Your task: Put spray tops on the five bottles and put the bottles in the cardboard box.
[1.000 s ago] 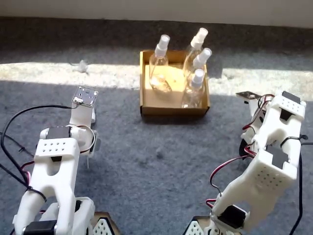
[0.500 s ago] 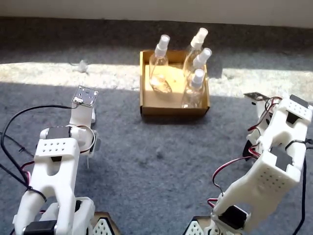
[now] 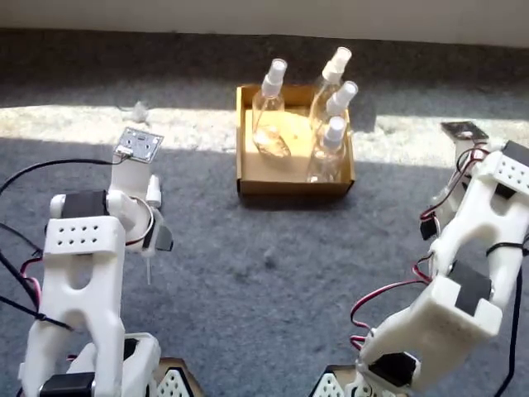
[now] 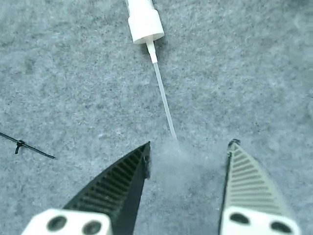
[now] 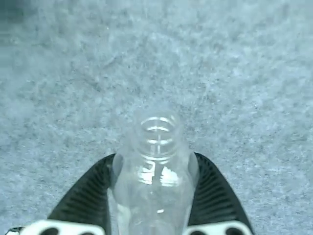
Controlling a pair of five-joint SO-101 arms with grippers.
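Right of the cardboard box (image 3: 293, 187), the right fingers (image 5: 88, 196) clamp the uncapped bottle (image 5: 156, 134), its neck free for capping. The left fingers (image 4: 122, 181) hang spread over the spray top (image 4: 145, 22) lying on the worktop (image 4: 254, 73), seemingly to grasp it.

A hard band of sunlight crosses the upper third of the high view, bleaching the grey bench (image 3: 66, 124) either side of the cardboard box (image 3: 293, 184), whose front wall throws a thin shadow. The bottles (image 3: 269, 116) glint. In the right wrist view, small highlights dot the bottle (image 5: 154, 166) at centre.
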